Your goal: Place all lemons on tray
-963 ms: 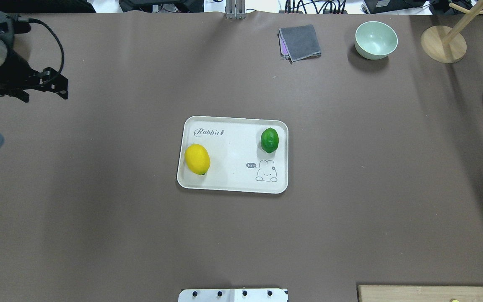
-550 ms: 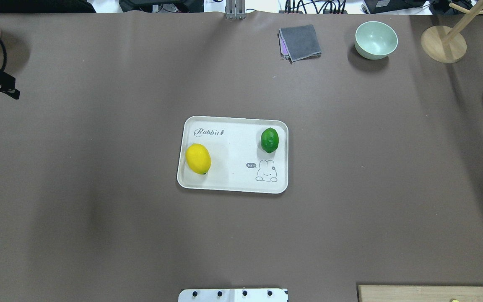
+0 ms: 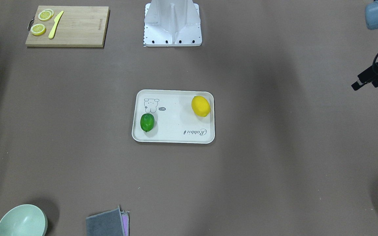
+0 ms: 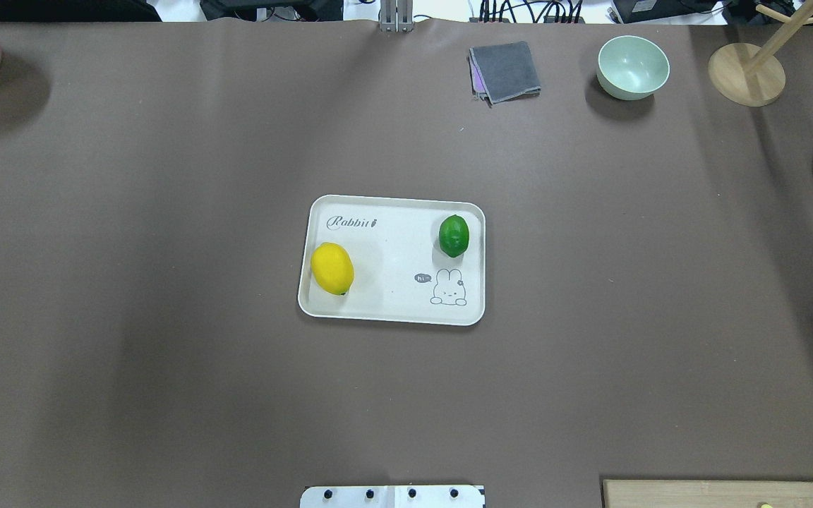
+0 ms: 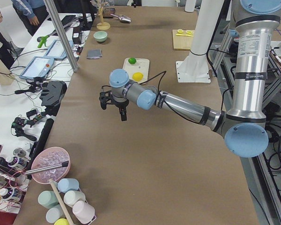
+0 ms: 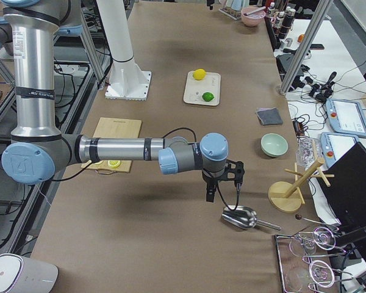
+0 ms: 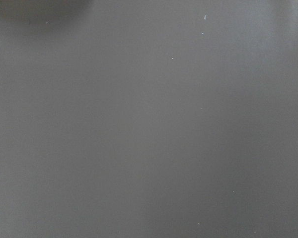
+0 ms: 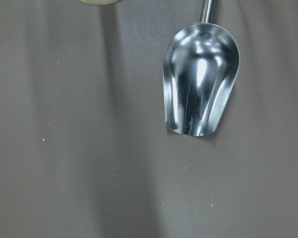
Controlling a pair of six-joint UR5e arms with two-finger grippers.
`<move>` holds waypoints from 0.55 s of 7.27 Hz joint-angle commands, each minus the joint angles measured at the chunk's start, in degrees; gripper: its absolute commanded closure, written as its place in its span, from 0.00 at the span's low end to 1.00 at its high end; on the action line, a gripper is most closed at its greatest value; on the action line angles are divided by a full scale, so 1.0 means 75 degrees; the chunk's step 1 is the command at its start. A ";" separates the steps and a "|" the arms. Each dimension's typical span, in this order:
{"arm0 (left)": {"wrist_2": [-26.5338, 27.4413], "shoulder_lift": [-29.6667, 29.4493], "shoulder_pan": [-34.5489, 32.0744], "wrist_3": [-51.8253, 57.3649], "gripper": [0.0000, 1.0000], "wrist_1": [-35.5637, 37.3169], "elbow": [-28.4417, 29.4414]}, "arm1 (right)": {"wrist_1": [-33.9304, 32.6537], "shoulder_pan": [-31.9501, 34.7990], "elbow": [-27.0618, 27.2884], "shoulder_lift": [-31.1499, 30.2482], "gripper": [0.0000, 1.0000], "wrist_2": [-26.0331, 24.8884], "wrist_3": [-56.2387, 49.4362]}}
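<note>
**Exterior front-facing.** The tray (image 3: 176, 119) lies flat at mid-table. The yellow lemon (image 3: 200, 106) rests on it in the corner nearest the robot, on the robot's left side. The green lemon (image 3: 147, 122) rests on it just beside the rabbit drawing, toward the robot's right. The two fruits are well apart. The left gripper (image 3: 366, 84) hangs at the view's right edge, far from the tray, with fingers spread and nothing between them.

**Overhead exterior.** Both lemons lie inside the tray rim: yellow under the "Rabbit" script, green above the drawing.

**Exterior left.** The left gripper points down over the bare table (image 5: 145, 154), its jaws apart and empty.

**Exterior right.** The right gripper (image 6: 222, 186) hangs just above a metal scoop (image 6: 241, 218), well apart from the tray. Its jaws are open.

**Left wrist-mounted.** Only the brown table cover shows.

**Right wrist-mounted.** The scoop lies on the table, bowl side up.
</note>
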 commanded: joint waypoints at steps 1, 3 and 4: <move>0.0009 0.0307 -0.0072 0.0100 0.02 -0.0009 -0.0381 | -0.0182 -0.0032 0.0068 0.0003 0.00 0.0004 0.0000; -0.0048 0.0670 -0.0889 0.1663 0.02 0.0107 0.0059 | -0.0182 -0.0044 0.0080 0.0015 0.00 0.0028 0.0012; -0.0002 0.0694 -0.1264 0.2217 0.02 0.0096 0.0446 | -0.0182 -0.0021 0.0091 -0.0008 0.00 0.0051 0.0000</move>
